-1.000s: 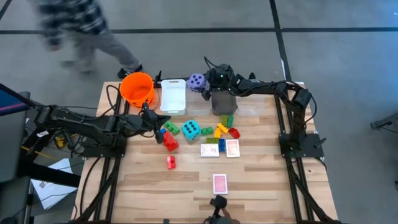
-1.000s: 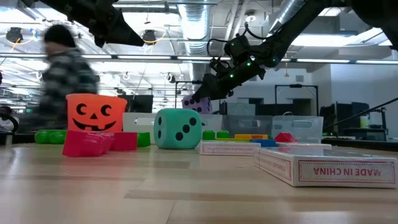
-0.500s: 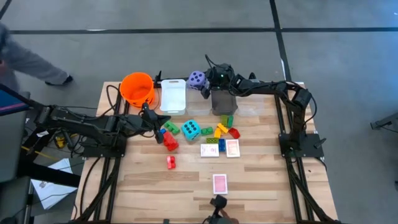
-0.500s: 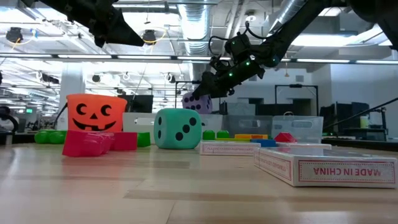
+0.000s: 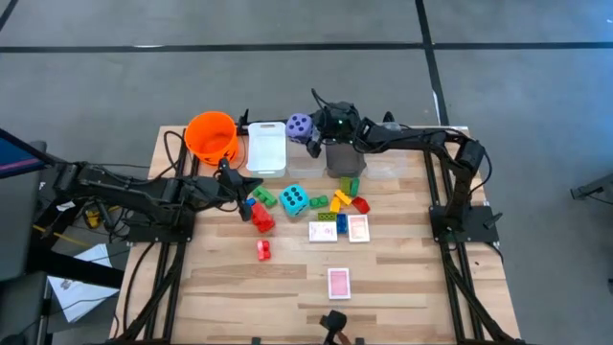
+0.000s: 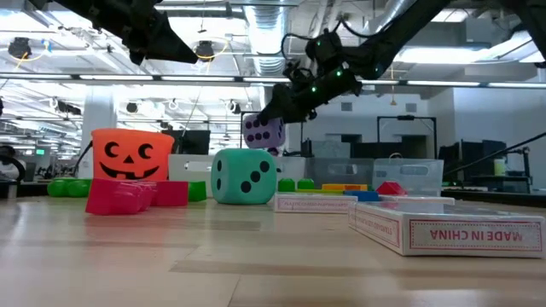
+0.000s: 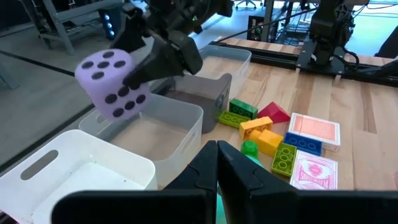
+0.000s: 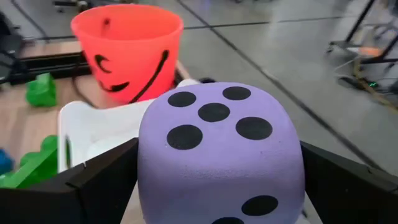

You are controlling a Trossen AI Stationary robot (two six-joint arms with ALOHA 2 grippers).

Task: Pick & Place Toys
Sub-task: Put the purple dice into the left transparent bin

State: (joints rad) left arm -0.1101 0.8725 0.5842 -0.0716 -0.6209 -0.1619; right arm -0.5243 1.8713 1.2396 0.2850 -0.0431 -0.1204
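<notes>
Two dark jointed arms, black cables along links, green indicator light on right wrist.

We see a wooden table [image 5: 402, 278] carrying an orange bucket [image 5: 212, 135], clear bins [image 5: 267, 149], a teal die [image 5: 294, 199], bricks [image 5: 261, 217] and cards [image 5: 339, 283].

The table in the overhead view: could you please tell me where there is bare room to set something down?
Bare wood lies on the table left of the lone card, below the stray red brick, and right of the two cards. The middle, around the teal die and bricks, is crowded.
</notes>
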